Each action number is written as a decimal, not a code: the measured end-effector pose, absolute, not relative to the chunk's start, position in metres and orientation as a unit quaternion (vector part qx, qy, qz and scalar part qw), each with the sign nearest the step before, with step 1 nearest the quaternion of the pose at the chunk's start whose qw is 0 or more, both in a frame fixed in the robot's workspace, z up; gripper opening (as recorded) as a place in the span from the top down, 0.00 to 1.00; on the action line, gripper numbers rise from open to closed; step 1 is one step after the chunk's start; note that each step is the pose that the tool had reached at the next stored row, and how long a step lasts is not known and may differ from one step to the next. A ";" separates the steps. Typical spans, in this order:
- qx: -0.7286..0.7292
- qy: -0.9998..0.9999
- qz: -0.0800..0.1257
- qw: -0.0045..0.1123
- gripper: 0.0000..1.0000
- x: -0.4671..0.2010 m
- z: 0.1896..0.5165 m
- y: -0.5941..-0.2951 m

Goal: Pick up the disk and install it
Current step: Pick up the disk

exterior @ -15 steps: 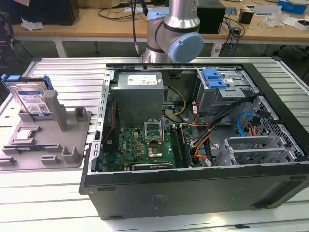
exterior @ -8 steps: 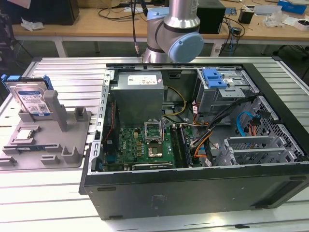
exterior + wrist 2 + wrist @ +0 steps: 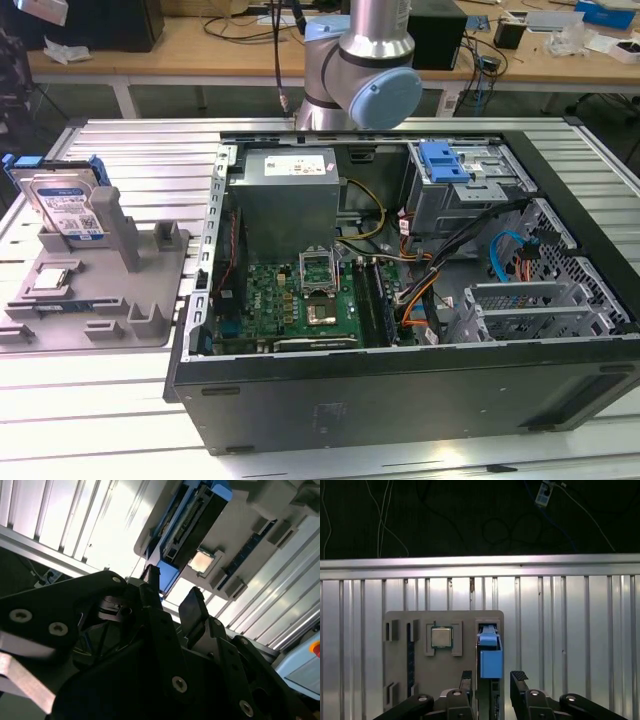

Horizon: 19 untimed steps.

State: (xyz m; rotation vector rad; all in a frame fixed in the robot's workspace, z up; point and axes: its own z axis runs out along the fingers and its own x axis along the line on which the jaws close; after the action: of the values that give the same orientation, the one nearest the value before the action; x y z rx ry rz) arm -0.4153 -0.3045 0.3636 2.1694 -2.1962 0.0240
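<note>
Bare silver metal on the disk (image 3: 68,205), with a white-and-blue paper label and glossy blue plastic along the edges. Smooth matt grey plastic for the holder tray (image 3: 160,295). Ribbed aluminium across the table (image 3: 130,150), bright and reflective. Matt black on the gripper (image 3: 492,676) in the first wrist view, with dull metal screw heads. Polished silver metal on the arm (image 3: 370,30), capped in smooth pale-blue plastic. Black painted sheet metal around the computer case (image 3: 400,400); inside, grey sheet steel at the drive cage (image 3: 485,195), a blue plastic latch plate (image 3: 445,160). Shiny metal lid on the small chip (image 3: 441,637). Pale wood on the benches (image 3: 200,45).
</note>
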 end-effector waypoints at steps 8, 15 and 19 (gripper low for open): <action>0.702 -0.711 0.008 0.027 0.56 -0.415 0.355 -0.305; 0.702 -0.711 0.008 0.027 0.56 -0.415 0.349 -0.305; 0.702 -0.711 0.008 0.027 0.56 -0.415 0.346 -0.305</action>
State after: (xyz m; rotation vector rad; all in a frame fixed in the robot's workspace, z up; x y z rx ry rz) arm -0.4151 -0.3049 0.3464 2.1693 -2.1961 0.0239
